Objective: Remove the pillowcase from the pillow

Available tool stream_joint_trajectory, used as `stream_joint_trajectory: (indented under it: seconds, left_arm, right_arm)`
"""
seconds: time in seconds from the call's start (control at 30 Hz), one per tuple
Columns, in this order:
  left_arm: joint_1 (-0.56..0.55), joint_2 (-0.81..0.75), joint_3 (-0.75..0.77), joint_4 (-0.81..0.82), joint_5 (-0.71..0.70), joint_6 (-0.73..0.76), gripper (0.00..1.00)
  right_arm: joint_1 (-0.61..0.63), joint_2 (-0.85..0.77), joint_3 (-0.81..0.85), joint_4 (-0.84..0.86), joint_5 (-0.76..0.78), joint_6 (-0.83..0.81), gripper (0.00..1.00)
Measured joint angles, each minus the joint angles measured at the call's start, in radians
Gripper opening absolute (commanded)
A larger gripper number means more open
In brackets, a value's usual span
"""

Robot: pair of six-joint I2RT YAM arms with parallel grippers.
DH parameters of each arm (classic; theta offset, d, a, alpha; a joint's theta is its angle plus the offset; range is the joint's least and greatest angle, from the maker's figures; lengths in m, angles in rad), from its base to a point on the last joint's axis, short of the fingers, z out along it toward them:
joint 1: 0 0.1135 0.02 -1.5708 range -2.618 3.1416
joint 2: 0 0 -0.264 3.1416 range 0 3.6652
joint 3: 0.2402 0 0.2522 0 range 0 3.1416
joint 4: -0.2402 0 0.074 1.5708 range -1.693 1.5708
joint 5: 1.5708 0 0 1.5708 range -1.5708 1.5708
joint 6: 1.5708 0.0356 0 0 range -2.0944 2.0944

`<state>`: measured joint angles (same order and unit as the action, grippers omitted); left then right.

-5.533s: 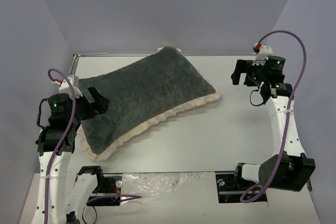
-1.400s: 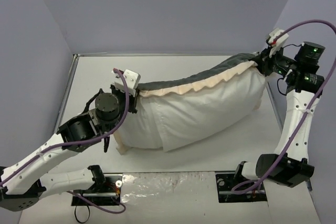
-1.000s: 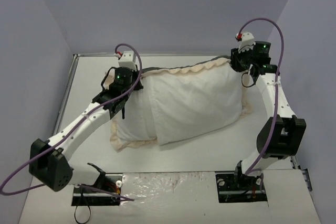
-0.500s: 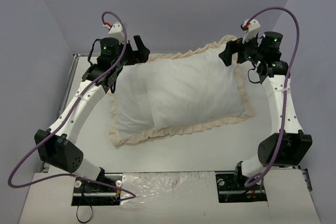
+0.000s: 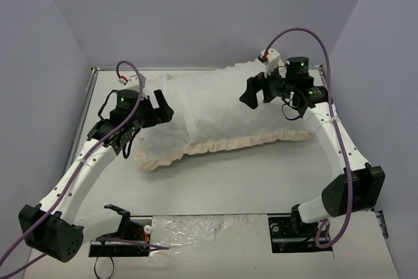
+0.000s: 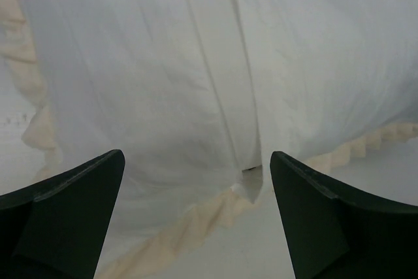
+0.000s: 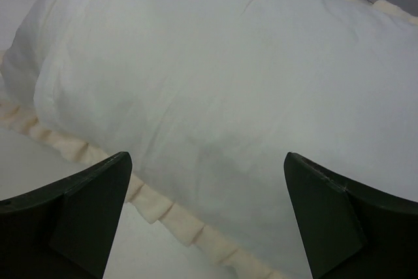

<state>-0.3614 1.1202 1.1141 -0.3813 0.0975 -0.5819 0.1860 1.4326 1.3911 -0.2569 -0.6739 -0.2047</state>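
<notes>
So here's where I'm at: the pillowcase (image 5: 215, 112) is lying flat on the counter (image 5: 261, 181) with its white face up, none of the grey side showing, and the cream frill (image 5: 241, 140) running along its near edge and around its left corner. It's plump and full, so the pillow is obviously still stuffed inside it, but I can't actually pick out the pillow's own fabric anywhere. My left gripper (image 5: 164, 106) is at the left end of the pillowcase, pointing in toward it with the fingers spread wide and nothing between them. On my left wrist camera I'm looking right at the overlap seam (image 6: 245, 96), where one white panel laps over the other, with a small dark gap at the bottom of it just above the frill. My right gripper (image 5: 247, 93) is hovering over the right half of the pillowcase, also spread wide and holding nothing; my right wrist camera just shows smooth white fabric with the frill along its lower edge. Neither gripper is touching the fabric.
</notes>
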Motion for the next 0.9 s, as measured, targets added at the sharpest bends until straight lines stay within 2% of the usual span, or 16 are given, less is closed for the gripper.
stream_joint_trajectory:
  seconds: [0.2,0.33,0.53,0.63,0.67,0.77,0.8,0.9]
  left_arm:
    - [0.009,0.100,-0.004,-0.045,-0.048,-0.010,0.94]
    - [0.010,0.257,0.127,-0.042,-0.071,-0.014,0.92]
    - [0.009,0.478,0.329,-0.071,-0.143,-0.013,0.80]
    - [0.008,0.534,0.362,-0.103,-0.187,-0.003,0.62]
    - [0.007,0.541,0.362,-0.114,-0.202,0.001,0.49]
    - [0.006,0.535,0.340,-0.119,-0.237,0.011,0.34]
    - [0.006,0.522,0.322,-0.117,-0.243,0.015,0.23]
    - [0.007,0.465,0.260,-0.106,-0.238,0.021,0.12]
  right_arm:
    - [0.057,0.042,0.001,-0.001,0.079,0.030,0.97]
    - [0.079,0.051,0.001,-0.002,0.118,0.046,0.97]
    - [0.095,0.050,0.000,-0.002,0.165,0.058,0.98]
    - [0.102,0.048,0.000,-0.001,0.192,0.071,0.98]
    - [0.104,0.047,0.000,-0.002,0.198,0.072,0.98]
    - [0.113,0.043,0.000,-0.002,0.204,0.072,0.99]
    - [0.117,0.043,0.000,-0.003,0.203,0.069,0.99]
    - [0.139,0.043,0.008,-0.023,0.187,0.041,1.00]
